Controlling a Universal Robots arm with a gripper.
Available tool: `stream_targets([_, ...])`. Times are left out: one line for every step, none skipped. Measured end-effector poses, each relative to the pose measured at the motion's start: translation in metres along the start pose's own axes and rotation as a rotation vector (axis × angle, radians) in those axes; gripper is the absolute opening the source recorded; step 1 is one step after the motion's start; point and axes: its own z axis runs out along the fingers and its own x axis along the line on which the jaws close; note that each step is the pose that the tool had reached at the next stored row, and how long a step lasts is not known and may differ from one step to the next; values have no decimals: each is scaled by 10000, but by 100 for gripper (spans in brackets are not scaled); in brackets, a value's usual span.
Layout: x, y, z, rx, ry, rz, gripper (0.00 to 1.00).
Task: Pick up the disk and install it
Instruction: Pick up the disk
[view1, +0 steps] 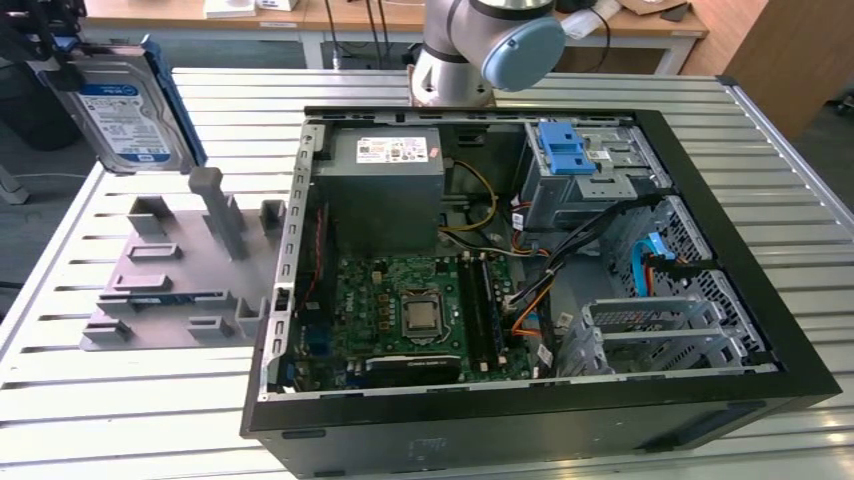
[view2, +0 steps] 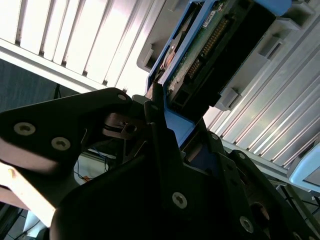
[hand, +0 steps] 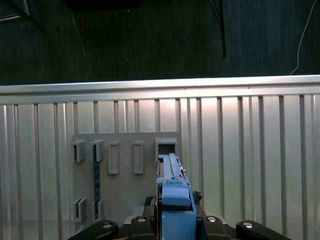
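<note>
The disk (view1: 127, 115), a silver hard drive with a blue-and-white label and a blue bracket, hangs on edge above the table at the exterior view's left, clear of the grey holder plate (view1: 174, 270). My gripper (view1: 64, 58) is shut on its upper end. In the first wrist view the disk's blue bracket edge (hand: 172, 197) stands between the black fingers, high over the holder plate (hand: 125, 165). In the second wrist view the disk's green circuit board and connector (view2: 210, 45) run out from the fingers (view2: 160, 130).
An open black computer case (view1: 747, 300) lies on the slatted metal table (view1: 134, 410). Inside are a grey power-supply box (view1: 387, 170), a drive cage with a blue latch (view1: 577, 158), a motherboard (view1: 414, 310) and loose cables. The arm's base (view1: 467, 50) stands behind the case.
</note>
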Motion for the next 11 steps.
stream_targets([0,0,-7,0,0,0,36])
stream_targets([0,0,-13,1,0,0,36])
stream_targets([0,0,-18,1,0,0,36])
stream_targets([0,0,-23,1,0,1,36])
stream_targets([0,0,-28,0,0,0,36])
stream_targets([0,0,-33,1,0,1,36])
stream_targets([0,-1,-39,0,0,0,36])
stream_targets([0,-1,-47,0,0,1,36])
stream_targets([0,-1,-55,1,0,1,36])
stream_targets([0,-1,-64,0,0,1,36])
stream_targets([0,-1,-72,0,0,1,36])
